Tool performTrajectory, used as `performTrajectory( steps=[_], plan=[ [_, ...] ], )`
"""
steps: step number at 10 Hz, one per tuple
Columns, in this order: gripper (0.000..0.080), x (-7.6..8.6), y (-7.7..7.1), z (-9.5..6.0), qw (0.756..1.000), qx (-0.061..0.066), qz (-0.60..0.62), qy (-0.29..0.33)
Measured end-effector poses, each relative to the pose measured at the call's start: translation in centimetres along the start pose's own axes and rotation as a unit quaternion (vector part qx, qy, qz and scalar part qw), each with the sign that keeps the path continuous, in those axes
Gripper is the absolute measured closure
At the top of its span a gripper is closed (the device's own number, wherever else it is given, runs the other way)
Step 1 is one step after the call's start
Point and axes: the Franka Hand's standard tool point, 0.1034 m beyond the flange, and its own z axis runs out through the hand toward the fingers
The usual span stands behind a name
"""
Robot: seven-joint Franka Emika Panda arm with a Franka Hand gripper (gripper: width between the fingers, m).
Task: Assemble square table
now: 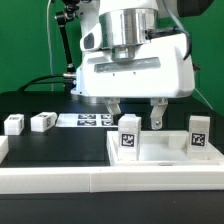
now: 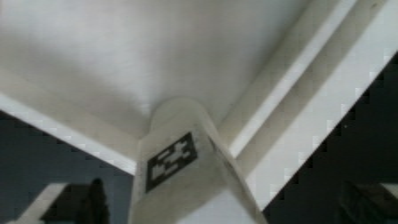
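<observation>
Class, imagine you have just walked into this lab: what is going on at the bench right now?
A robot arm is putting together a small white square table. Its gripper hangs open, fingers spread either side of the first leg and not gripping it. That leg stands upright on the tabletop. A second leg stands on the slab further to the exterior view's right. A third leg and a fourth leg sit loose on the dark table, beside the marker board.

the slab [image 1: 160, 155] looked smooth white plastic, matt; the legs [image 1: 128, 125] the same, with printed black-and-white tags [image 2: 173, 163]. the table [image 1: 50, 150] was matt black, the gripper [image 1: 136, 118] casing glossy white.
</observation>
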Motion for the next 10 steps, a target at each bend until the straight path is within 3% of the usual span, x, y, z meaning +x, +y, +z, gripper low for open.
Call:
performTrajectory(
  steps=[6, 9, 10],
  plan=[
    [0.0150, 0.65, 0.58, 0.13, 0.977, -0.015, -0.212, 0.005],
    [0.0177, 0.68, 0.58, 0.12, 0.974, -0.016, -0.225, 0.006],
    [0.0376, 0.68, 0.58, 0.12, 0.974, -0.016, -0.225, 0.006]
  ],
)
